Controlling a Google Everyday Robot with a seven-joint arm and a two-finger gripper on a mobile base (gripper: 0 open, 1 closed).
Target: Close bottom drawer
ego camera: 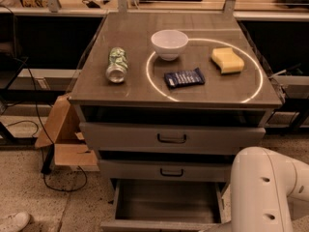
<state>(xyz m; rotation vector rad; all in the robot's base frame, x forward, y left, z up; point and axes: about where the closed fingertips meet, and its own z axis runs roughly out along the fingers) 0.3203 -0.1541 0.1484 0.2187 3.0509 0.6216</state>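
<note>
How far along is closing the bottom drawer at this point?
Done: nothing yet; the bottom drawer stands pulled out, its grey inside showing, while the middle drawer and top drawer sit shut. In hand: a white arm link is at lower right beside the drawer; the gripper is out of view, so contact cannot be confirmed. Left: pushing the drawer fully in.
</note>
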